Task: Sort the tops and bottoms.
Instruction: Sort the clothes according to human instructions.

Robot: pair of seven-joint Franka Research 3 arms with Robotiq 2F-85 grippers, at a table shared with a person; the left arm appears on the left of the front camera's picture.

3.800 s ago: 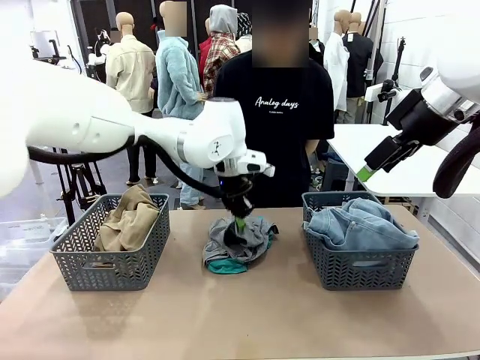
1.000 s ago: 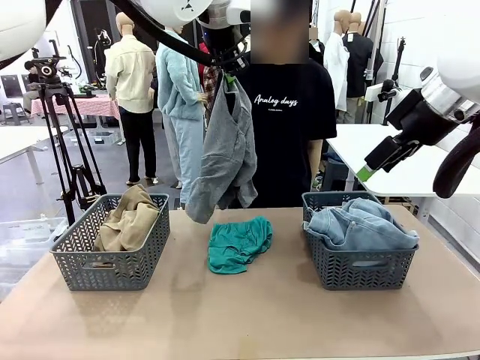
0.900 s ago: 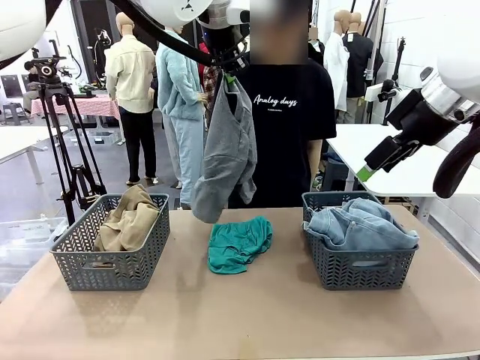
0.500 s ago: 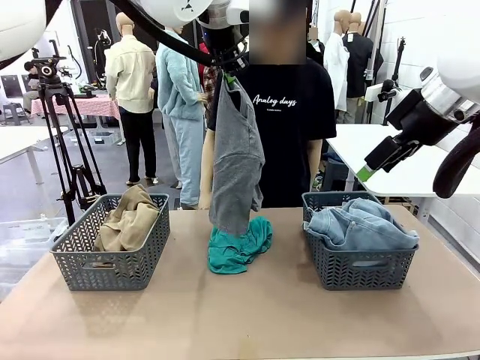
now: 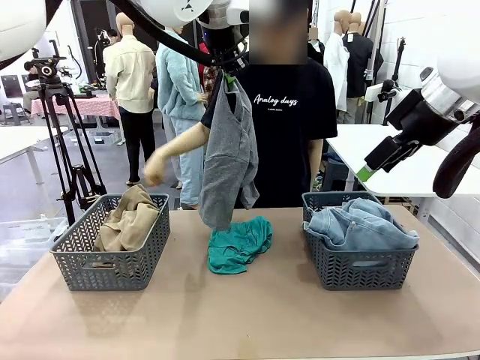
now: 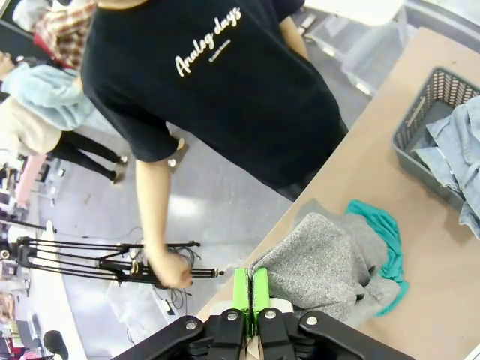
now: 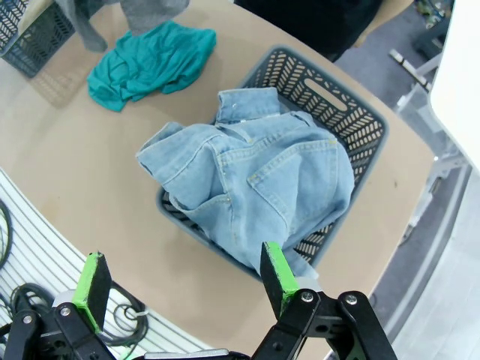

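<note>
High above the table's middle, my left gripper [image 5: 227, 73] is shut on the heather grey top [image 5: 229, 157], which hangs down from it; the same gripper [image 6: 250, 289] and grey top [image 6: 330, 262] appear in the left wrist view. The teal green top [image 5: 238, 244] lies crumpled on the table under it. A tan khaki top [image 5: 129, 217] fills the left basket [image 5: 105, 264]. The light blue jeans [image 5: 361, 223] are piled in the right basket [image 5: 360, 266]. My right gripper [image 7: 180, 281] is open, high over the jeans [image 7: 251, 184]. The person's hand [image 5: 155, 169] is raised beside the grey top.
The person in a black T-shirt [image 5: 289, 112] stands at the table's far edge, directly behind the hanging top. A tripod [image 5: 64, 127] stands on the floor beyond the left basket. A white table [image 5: 405, 161] is at the right.
The grey top has swung on my raised left gripper, its lower end now clear of the teal top. The person's arm has come up on its left. My right arm is still.
</note>
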